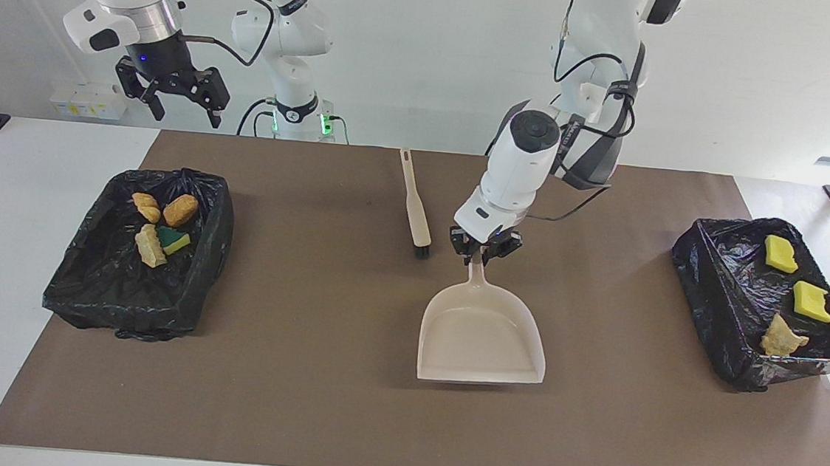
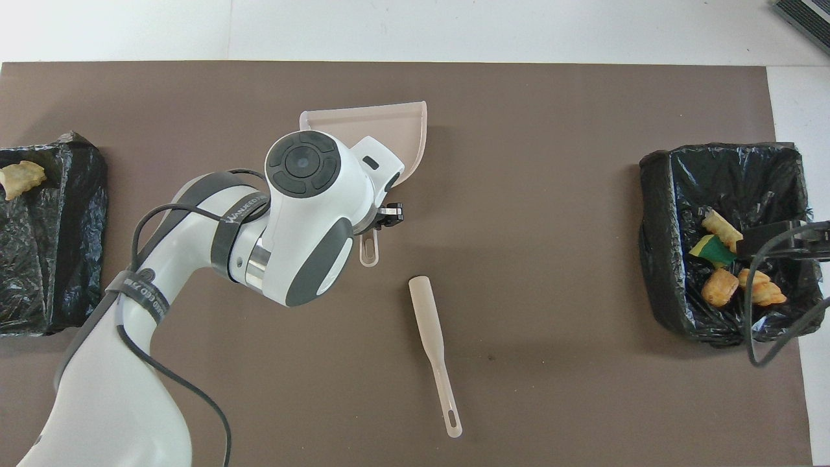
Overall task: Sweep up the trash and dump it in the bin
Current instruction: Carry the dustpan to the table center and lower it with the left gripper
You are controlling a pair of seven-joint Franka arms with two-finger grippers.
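Note:
My left gripper (image 1: 483, 257) is shut on the handle of the beige dustpan (image 1: 481, 338), (image 2: 389, 126), which is empty. It holds the pan low over the middle of the brown mat, mouth turned away from the robots. The trash lies in two black-lined bins. The bin (image 1: 84, 296) at the right arm's end holds bread pieces (image 1: 180, 208) and a green-yellow sponge (image 1: 174, 241). In the bin (image 1: 714, 286) at the left arm's end are two yellow sponges (image 1: 781, 253) and a bread piece (image 1: 781, 337). My right gripper (image 1: 177, 99) waits open, raised by the right arm's bin.
The beige brush (image 1: 415, 207), (image 2: 433, 337) lies on the mat beside the dustpan's handle, nearer to the robots than the pan. Its bristles point away from the robots. The mat (image 1: 298, 401) covers most of the white table.

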